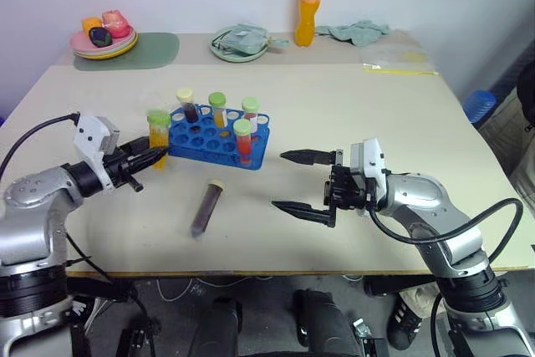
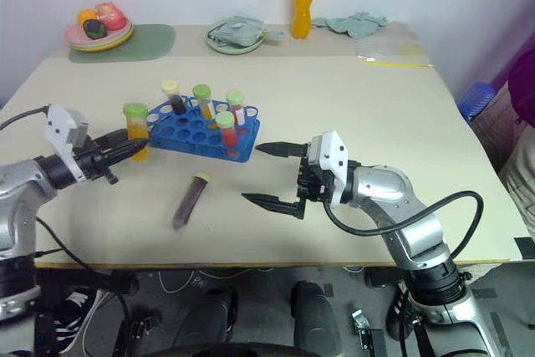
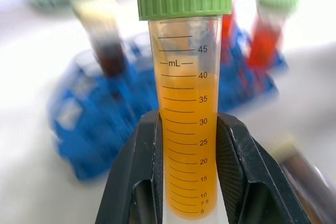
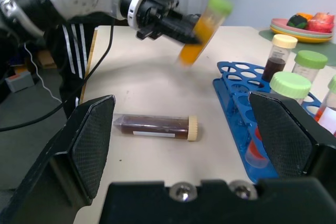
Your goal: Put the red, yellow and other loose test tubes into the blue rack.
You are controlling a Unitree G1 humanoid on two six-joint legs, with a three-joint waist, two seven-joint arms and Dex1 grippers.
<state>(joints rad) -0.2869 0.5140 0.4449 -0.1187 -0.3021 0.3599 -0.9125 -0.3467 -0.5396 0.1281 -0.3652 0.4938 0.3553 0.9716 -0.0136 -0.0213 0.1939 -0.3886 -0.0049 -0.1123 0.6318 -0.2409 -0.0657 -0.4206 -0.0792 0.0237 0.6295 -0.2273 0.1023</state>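
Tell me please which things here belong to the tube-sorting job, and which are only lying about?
For the job: blue rack; yellow-orange tube clamped in left gripper; dark tube lying on the table; open right gripper.

Lying about: orange bottle, fruit plates, green cloth.

Rack [image 1: 219, 141] sits on the table [image 1: 351, 114], left of centre, with four capped tubes standing in it. Just off the rack's left end, a tube [image 1: 159, 135] is held upright in the left gripper [image 1: 153, 157], above the tabletop. In front of the rack, one tube [image 1: 206, 207] lies flat on the table, cap end toward the rack. Right gripper [image 1: 303, 181] is to the right of that lying tube, apart from it, fingers pointing left. Along the far edge, left to right: a stack of plates [image 1: 104, 43] on a mat [image 1: 150, 49], a plate with cloth [image 1: 240, 42], a bottle [image 1: 309, 2], another cloth [image 1: 355, 32].
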